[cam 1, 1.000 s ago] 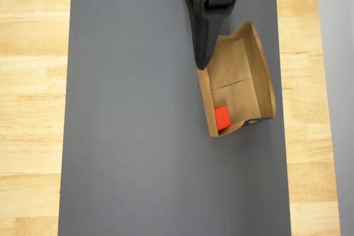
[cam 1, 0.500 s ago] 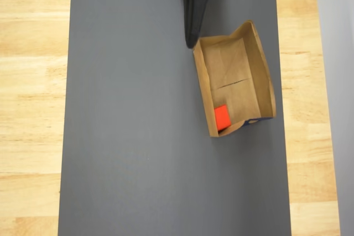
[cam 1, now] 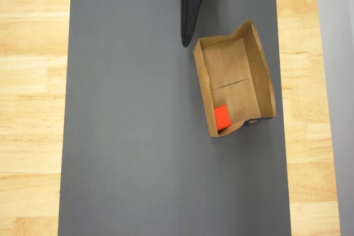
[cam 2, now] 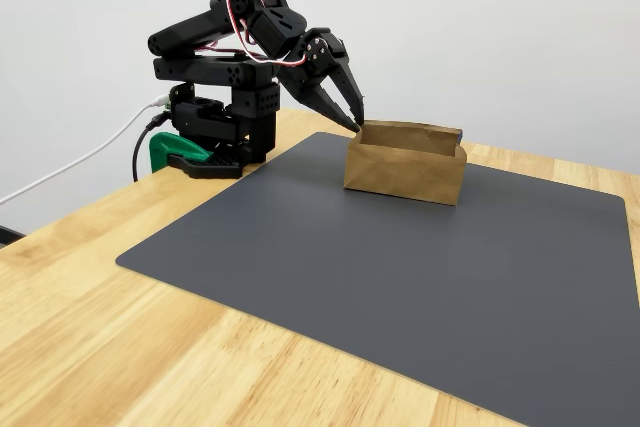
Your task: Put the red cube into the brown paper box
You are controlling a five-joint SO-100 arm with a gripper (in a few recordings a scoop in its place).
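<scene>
Your red cube (cam 1: 222,117) sits on the floor of the brown paper box (cam 1: 264,75), tucked into the near-left corner as the overhead view shows it, close against the left wall and the short end with the bit of blue. So the placing itself looks finished; what you have in hand is the retreat.

The tool (cam 1: 186,40) holds nothing. In the overhead view it hangs over the grey mat (cam 1: 133,136) just beyond the box's far-left corner, tips pointing down and apart from the paper. In the fixed view the tool (cam 2: 355,119) shows its two fingers closed (shut, not parted), and there the tips look very near the box's back rim.

For the next move, I would judge that little is needed: lift and fold the arm toward its base on the table (cam 2: 120,347) without brushing that light paper wall, which would shift easily.
</scene>
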